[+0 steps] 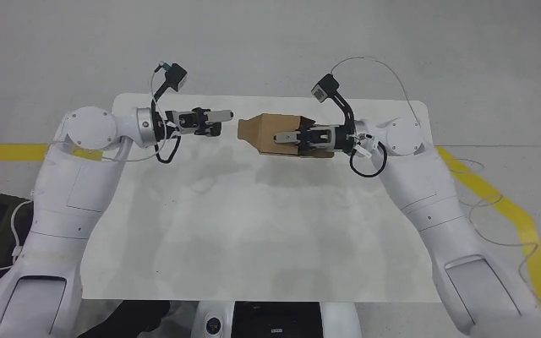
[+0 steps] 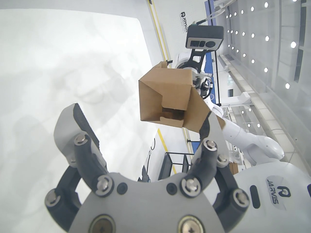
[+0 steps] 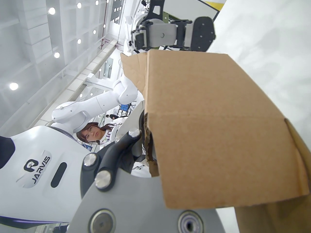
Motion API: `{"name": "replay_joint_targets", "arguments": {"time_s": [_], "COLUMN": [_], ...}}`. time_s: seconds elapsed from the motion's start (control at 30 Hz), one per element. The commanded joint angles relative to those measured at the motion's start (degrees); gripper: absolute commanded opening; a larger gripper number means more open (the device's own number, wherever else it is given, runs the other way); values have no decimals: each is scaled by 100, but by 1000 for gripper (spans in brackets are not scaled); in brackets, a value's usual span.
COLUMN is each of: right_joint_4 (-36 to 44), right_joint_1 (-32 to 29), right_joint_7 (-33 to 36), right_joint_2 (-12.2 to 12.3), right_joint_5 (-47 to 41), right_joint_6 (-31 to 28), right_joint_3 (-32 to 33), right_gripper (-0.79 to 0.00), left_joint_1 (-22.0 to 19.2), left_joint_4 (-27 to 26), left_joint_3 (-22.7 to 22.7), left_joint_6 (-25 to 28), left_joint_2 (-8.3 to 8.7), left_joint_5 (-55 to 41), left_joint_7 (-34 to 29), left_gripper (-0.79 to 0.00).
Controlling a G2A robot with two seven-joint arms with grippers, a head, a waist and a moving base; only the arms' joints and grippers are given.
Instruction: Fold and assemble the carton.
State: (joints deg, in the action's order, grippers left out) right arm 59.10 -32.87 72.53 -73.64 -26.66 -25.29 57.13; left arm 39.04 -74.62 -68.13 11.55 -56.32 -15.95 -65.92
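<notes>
A brown carton (image 1: pixel 269 135) hangs above the far middle of the white table (image 1: pixel 254 237), held up by my right gripper (image 1: pixel 292 137), which is shut on its wall. In the right wrist view the carton (image 3: pixel 206 122) lies close against the palm, and one white finger (image 3: pixel 134 122) shows beside its torn edge. The other finger is hidden. My left gripper (image 1: pixel 223 118) is a short way off the carton's left end, open and holding nothing. In the left wrist view the carton's (image 2: pixel 165 93) near end has flaps folded in, with a dark gap low down, just beyond the fingertips (image 2: pixel 81 122).
Yellow floor tape (image 1: pixel 21 152) runs past both sides of the table. The left gripper (image 3: pixel 170 35) appears beyond the carton in the right wrist view. Bare tabletop stretches toward the near edge.
</notes>
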Motion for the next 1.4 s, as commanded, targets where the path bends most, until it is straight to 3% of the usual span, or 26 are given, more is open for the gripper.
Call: {"name": "replay_joint_targets", "arguments": {"time_s": [0.0, 0.27, 0.53, 1.0, 1.37], "right_joint_4": [-10, 145, 215, 518, 687], "right_joint_1": [-13, -59, -24, -139, -206], "right_joint_7": [-49, -307, -375, -314, -278], "right_joint_2": [23, 40, 29, 49, 57], "right_joint_5": [142, 572, 620, 282, 42], "right_joint_6": [80, 459, 543, 468, 395], "right_joint_3": [27, -65, -107, 7, 78], "right_gripper": [-785, -785, -785, -785, -785], "left_joint_1": [-12, 107, 160, 140, 133], "left_joint_4": [-4, -446, -740, -590, -445], "left_joint_3": [-61, -31, 253, 356, 298], "left_joint_6": [3, 60, 48, -150, -186], "left_joint_2": [12, 27, 19, 13, 11], "left_joint_5": [-35, -22, 890, 1288, 919], "left_joint_7": [6, -39, 285, 530, 388], "left_gripper": [0, 0, 0, 0, 0]}}
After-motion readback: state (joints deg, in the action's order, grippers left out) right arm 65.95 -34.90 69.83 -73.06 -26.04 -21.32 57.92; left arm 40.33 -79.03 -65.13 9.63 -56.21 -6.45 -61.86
